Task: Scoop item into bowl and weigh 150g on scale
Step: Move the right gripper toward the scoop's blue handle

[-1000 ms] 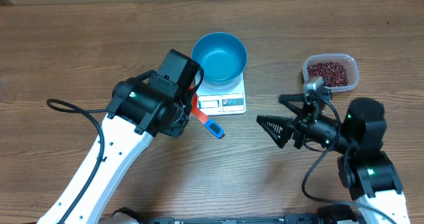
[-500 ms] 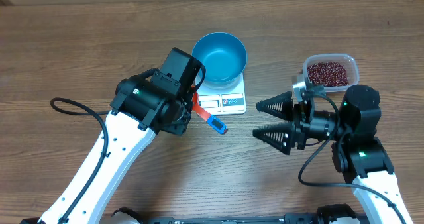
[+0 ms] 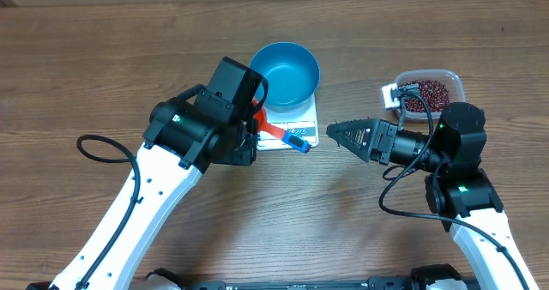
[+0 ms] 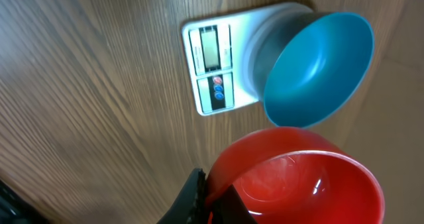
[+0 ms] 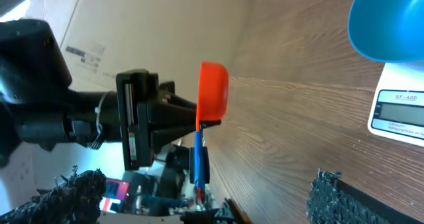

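"SF-400" is printed on the one scale (image 5: 399, 114), which sits top centre in the overhead view with the single empty blue bowl (image 3: 284, 74) on it. One tub (image 3: 456, 86) of beans (image 3: 429, 93) sits upper right. The left gripper (image 3: 255, 129) is clamped on the red scoop (image 3: 273, 132), whose blue handle has swung over the scale's front edge. The right gripper (image 3: 339, 133), spread wide and empty, has come closer.
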Robot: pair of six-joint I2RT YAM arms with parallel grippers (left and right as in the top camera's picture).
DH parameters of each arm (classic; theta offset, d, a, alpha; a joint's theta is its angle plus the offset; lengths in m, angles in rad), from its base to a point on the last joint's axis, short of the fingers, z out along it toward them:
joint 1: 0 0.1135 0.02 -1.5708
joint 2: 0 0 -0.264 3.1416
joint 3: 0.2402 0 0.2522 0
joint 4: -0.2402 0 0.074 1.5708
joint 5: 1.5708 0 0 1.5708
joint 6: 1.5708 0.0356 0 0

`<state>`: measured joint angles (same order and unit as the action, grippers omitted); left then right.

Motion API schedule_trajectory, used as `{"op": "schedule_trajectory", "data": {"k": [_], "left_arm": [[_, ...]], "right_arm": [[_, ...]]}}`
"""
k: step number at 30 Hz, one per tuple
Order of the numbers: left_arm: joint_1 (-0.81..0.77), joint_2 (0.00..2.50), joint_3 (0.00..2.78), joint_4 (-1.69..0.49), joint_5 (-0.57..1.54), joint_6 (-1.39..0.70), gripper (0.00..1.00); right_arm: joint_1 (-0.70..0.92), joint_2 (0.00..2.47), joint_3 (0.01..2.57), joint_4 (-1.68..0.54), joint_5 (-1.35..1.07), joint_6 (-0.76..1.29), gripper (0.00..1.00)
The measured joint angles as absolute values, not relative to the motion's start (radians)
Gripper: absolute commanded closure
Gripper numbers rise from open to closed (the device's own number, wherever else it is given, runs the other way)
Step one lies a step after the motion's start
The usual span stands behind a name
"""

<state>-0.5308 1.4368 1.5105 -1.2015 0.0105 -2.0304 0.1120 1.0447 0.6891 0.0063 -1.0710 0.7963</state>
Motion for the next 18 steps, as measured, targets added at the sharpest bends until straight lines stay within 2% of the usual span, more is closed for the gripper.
{"op": "schedule_trajectory", "data": {"k": [18], "left_arm": [[-0.559, 1.543, 1.510, -1.075, 0.173, -2.070, 0.96]], "right_arm": [[0.112, 1.045, 0.689, 0.005, -1.065, 0.834, 0.07]]}}
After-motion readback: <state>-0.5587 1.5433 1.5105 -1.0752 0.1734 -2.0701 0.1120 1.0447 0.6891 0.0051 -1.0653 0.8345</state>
